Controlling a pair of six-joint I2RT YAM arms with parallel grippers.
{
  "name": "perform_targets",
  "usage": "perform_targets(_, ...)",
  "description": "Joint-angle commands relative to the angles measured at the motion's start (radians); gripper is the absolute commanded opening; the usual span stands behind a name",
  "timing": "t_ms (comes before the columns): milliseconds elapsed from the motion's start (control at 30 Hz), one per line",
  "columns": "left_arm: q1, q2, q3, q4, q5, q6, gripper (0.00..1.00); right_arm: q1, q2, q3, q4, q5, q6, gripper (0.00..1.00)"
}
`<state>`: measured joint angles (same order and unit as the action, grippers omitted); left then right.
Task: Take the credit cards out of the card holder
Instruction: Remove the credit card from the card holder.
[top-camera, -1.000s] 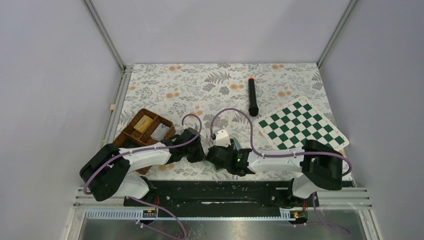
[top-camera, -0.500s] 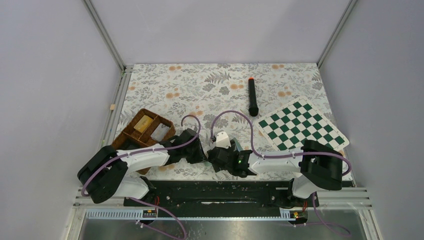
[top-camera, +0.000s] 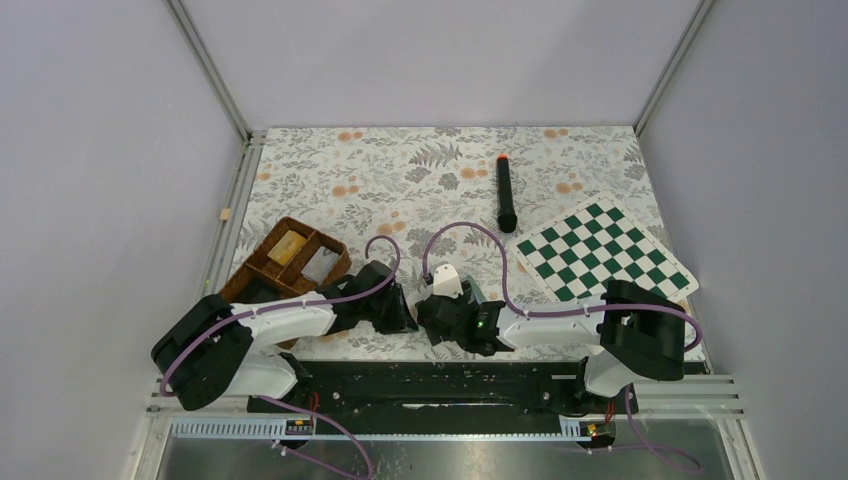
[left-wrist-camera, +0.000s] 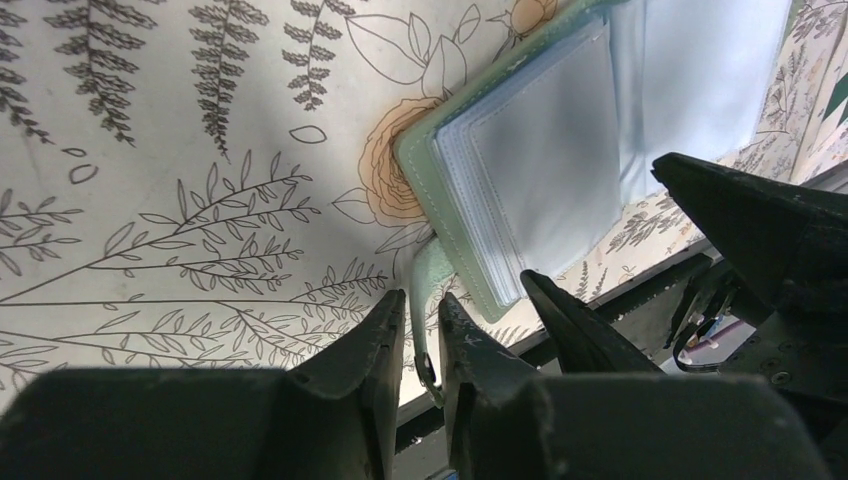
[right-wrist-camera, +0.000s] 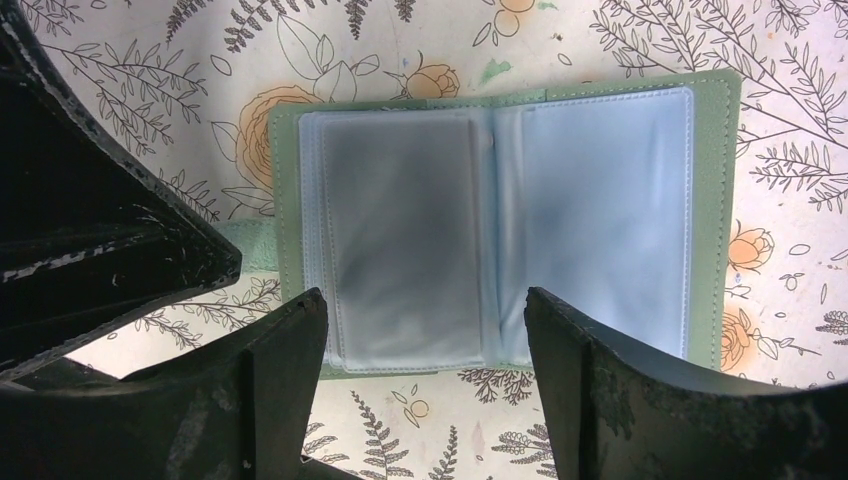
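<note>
From above we see only the two wrists meeting near the table's front edge. The card holder (right-wrist-camera: 610, 200) lies mostly hidden beneath them, and only the wrist cameras show it clearly. Left to right across the floral tablecloth (top-camera: 400, 170) stand a wicker tray (top-camera: 260, 250) holding a yellowish block (top-camera: 288, 245), the arms, a black marker (top-camera: 506, 195) with an orange tip, and a chessboard mat (top-camera: 603, 252). The left gripper (left-wrist-camera: 422, 305) has its jaws nearly together astride the holder's strap (left-wrist-camera: 424, 290); whether they pinch it we cannot tell. The right gripper (right-wrist-camera: 425, 300) stands wide apart over the holder, gripping nothing. The holder lies opened flat, sage-green, with a grey credit card (right-wrist-camera: 400, 240) blurred behind its left clear sleeve and a pale blue right panel.
</note>
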<state>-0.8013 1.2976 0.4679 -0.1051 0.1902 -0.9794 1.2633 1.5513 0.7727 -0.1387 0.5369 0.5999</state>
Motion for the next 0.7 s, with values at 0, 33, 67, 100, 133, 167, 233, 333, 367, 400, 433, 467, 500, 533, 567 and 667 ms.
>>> perform_targets(0,0.0,-0.01,-0.006,0.04,0.047,-0.011,0.17,-0.001,-0.016,-0.007,0.028,0.007,0.002,0.8)
perform_targets(33,0.001,-0.014,-0.006,0.04,0.052,-0.013,0.14,-0.001,-0.011,-0.005,0.032,0.007,-0.006,0.82)
perform_targets(67,-0.001,-0.016,-0.006,0.039,0.054,-0.015,0.11,-0.001,-0.003,-0.001,0.032,0.009,-0.016,0.84)
perform_targets(100,-0.001,-0.018,-0.005,0.038,0.056,-0.016,0.08,-0.001,0.004,0.006,0.031,0.014,-0.024,0.85)
perform_targets(133,0.0,-0.02,-0.005,0.037,0.056,-0.016,0.05,-0.001,0.011,0.012,0.025,0.016,-0.031,0.86)
perform_targets(167,-0.001,-0.021,-0.005,0.036,0.056,-0.016,0.02,0.0,0.019,0.018,0.023,0.02,-0.037,0.87)
perform_targets(233,0.0,-0.018,-0.002,0.033,0.054,-0.015,0.0,0.0,0.035,0.025,0.022,0.022,-0.042,0.88)
perform_targets(333,0.0,-0.012,0.0,0.028,0.052,-0.013,0.0,-0.001,0.053,0.029,0.018,0.036,-0.042,0.87)
perform_targets(367,0.0,-0.012,0.0,0.028,0.049,-0.013,0.0,-0.001,0.057,0.029,0.016,0.044,-0.043,0.86)
perform_targets(400,-0.001,-0.012,0.0,0.027,0.048,-0.012,0.0,0.0,0.059,0.028,0.013,0.052,-0.045,0.86)
perform_targets(433,0.0,-0.012,0.0,0.025,0.047,-0.012,0.0,0.0,0.061,0.028,0.012,0.056,-0.047,0.85)
perform_targets(467,-0.001,-0.012,0.0,0.025,0.047,-0.01,0.0,-0.001,0.063,0.028,0.012,0.061,-0.048,0.83)
perform_targets(500,0.0,-0.011,0.0,0.023,0.048,-0.01,0.0,-0.001,0.063,0.028,0.011,0.064,-0.05,0.81)
perform_targets(533,-0.001,-0.012,0.001,0.021,0.045,-0.009,0.0,-0.001,0.063,0.028,0.01,0.066,-0.051,0.78)
perform_targets(567,-0.001,-0.012,0.001,0.02,0.044,-0.009,0.0,-0.001,0.06,0.028,0.01,0.068,-0.052,0.75)
perform_targets(667,-0.001,-0.014,0.004,0.01,0.038,-0.006,0.0,-0.001,0.032,0.025,0.008,0.065,-0.051,0.68)
